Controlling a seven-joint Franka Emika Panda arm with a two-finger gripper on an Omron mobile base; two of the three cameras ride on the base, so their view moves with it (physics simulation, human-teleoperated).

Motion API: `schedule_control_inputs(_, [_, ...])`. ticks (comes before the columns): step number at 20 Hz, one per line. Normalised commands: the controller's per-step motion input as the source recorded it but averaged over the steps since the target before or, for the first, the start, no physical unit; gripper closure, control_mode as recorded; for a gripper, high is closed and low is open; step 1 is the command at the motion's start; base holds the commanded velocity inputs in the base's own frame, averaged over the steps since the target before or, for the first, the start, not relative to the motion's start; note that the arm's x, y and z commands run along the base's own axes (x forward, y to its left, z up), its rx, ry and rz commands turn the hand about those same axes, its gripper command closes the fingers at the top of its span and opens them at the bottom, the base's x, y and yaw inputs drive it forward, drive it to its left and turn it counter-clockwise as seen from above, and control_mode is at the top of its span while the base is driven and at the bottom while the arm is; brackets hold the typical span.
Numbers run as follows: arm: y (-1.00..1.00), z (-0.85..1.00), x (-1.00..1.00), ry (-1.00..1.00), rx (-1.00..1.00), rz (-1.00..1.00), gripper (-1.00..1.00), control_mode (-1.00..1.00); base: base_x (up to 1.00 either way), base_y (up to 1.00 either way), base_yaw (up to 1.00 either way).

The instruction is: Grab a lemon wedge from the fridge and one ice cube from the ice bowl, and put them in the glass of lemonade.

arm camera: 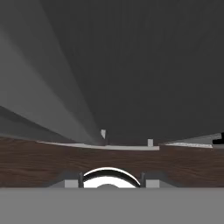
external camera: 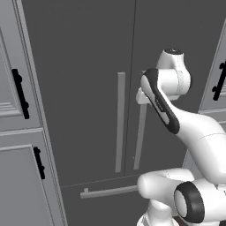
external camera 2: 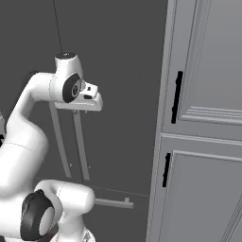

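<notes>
The fingers [external camera 2: 78, 109] sit at the top of the right door handle [external camera 2: 80, 146] of the closed fridge [external camera: 88, 66]; how far apart they stand cannot be told. The left base view shows two vertical door handles and one drawer bar [external camera: 108, 191]. The hand view adds wooden floor [arm camera: 39, 162] below the doors.

No readable text, labels, brands or numbers anywhere in views.

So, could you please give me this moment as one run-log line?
stage: fridge approach | fridge: doors closed | end effector: at right door handle | grip: cannot tell | lemon wedge: not yet fetched
</notes>
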Motion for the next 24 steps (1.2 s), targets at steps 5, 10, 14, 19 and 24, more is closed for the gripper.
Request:
schedule_control_inputs(5, [0.0,-0.02,-0.63,-0.01,0.0,0.0,-1.0,-1.0,0.0,0.0,0.0])
schedule_control_inputs(10, [0.01,0.0,-1.0,-0.1,0.02,0.01,-1.0,-1.0,0.0,0.0,0.0])
schedule_control_inputs(14, [0.01,0.0,-0.64,-0.03,0.0,0.0,-1.0,-1.0,0.0,0.0,0.0])
schedule_control_inputs(19, [0.0,0.0,-0.06,0.0,0.0,0.0,-1.0,-1.0,0.0,0.0,0.0])
schedule_control_inputs(24, [0.0,0.0,-0.05,0.0,0.0,0.0,-1.0,1.0,-0.67,0.3,0.09])
